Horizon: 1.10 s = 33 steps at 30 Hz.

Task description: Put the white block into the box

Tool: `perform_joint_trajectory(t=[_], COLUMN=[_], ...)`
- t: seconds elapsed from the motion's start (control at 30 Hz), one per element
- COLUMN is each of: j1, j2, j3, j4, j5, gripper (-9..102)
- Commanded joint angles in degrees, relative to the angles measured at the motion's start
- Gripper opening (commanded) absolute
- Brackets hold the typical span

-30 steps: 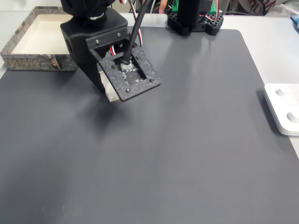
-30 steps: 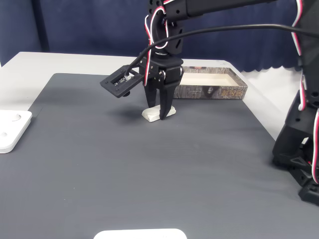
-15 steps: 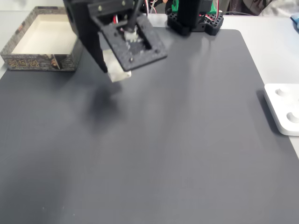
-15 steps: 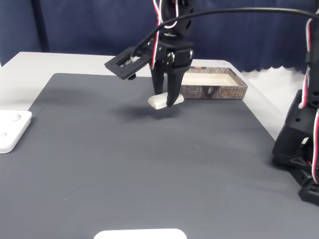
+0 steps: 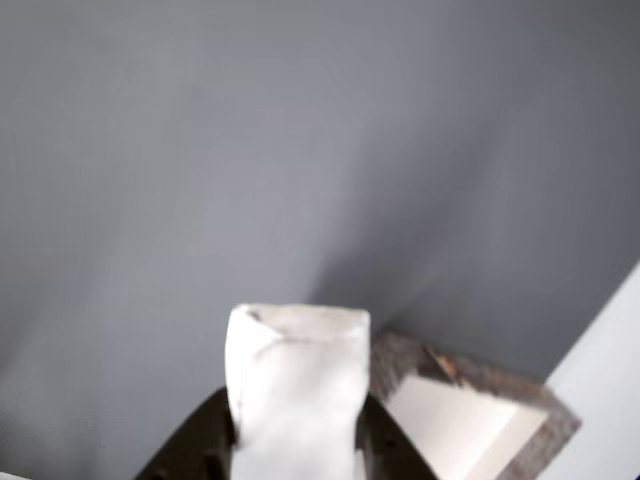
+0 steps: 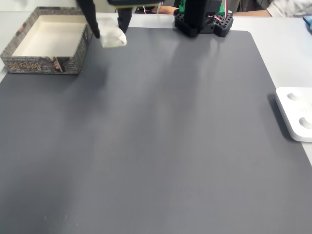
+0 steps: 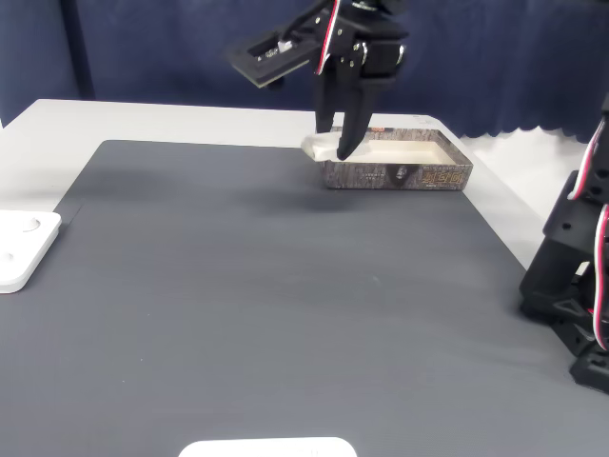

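Note:
My gripper [image 7: 333,148] is shut on the white block [image 7: 319,148] and holds it in the air, just beside the near corner of the box [image 7: 447,176]. From above, the white block [image 6: 112,35] hangs between the dark fingers [image 6: 92,22], right of the box [image 6: 29,63] rim and over the mat. In the other view the white block [image 5: 295,390] sticks out between the two black fingers, with a corner of the box [image 5: 480,385] below and to the right.
A dark grey mat [image 6: 170,136] covers the table. A flat white device [image 6: 297,112] with round knobs lies at the mat's right edge, seen too as the device [image 7: 19,248] at left. The black arm base [image 6: 202,19] stands at the back.
The gripper has lifted the white block higher and carried it toward the box, from over the mat to next to the box rim.

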Motion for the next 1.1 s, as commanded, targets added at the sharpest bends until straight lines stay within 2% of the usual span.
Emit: perform_joint_trajectory(t=[0.0, 0.33, 0.57, 0.8, 1.07], j1=[2.5, 7.6, 14.7, 22.3, 28.2], j2=[6.2, 6.6, 3.3, -5.8, -17.1], j3=[-0.5, -0.6, -3.6, -13.2, -25.7], j4=[0.2, 0.2, 0.2, 3.3, 4.2], j5=[-4.8, -19.7, -22.0, -19.3, -4.7], gripper=[-2, -2, -2, -2, -2])
